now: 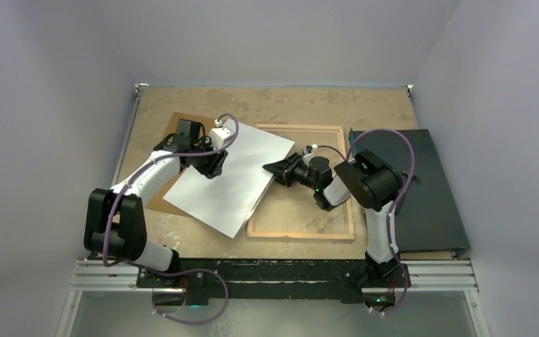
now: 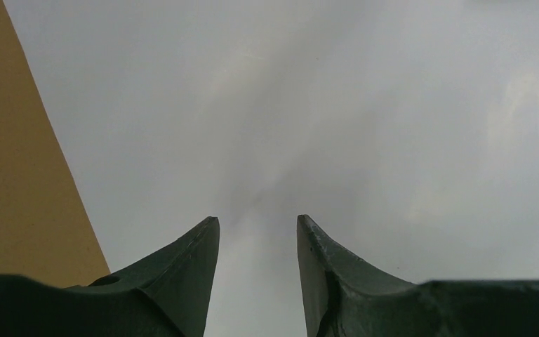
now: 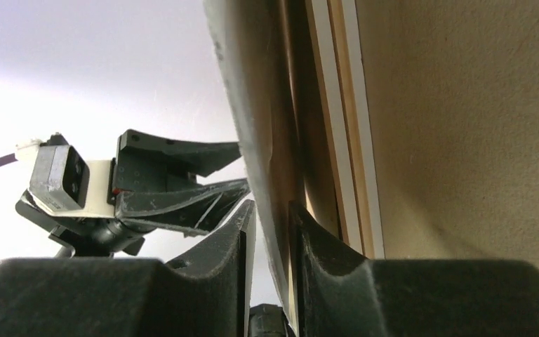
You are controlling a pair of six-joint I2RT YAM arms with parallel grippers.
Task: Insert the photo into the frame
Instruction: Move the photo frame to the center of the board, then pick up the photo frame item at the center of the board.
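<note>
Alignment of the photo (image 1: pixel 235 175) over the frame (image 1: pixel 302 234) was judged to be the step in hand. The photo was seen white back up, askew with its right edge raised off the tabletop (image 1: pixel 288 105), its left part over a brown backing board (image 1: pixel 177 125) and its right edge crossing the left rail of the frame, which lay wood side up. The right pincer (image 3: pixel 271 210) was set around that right edge, one finger on each side, the jaws narrowed to a slim gap; whether the sheet was firmly clamped could not be told. The left pincer (image 2: pixel 258 221) was held over the white sheet with its fingers apart and nothing between them. For the next move, a firm pinch would be called for, after which the sheet would have to be drawn rightward and squared to the rails so that it could be dropped inside the opening
</note>
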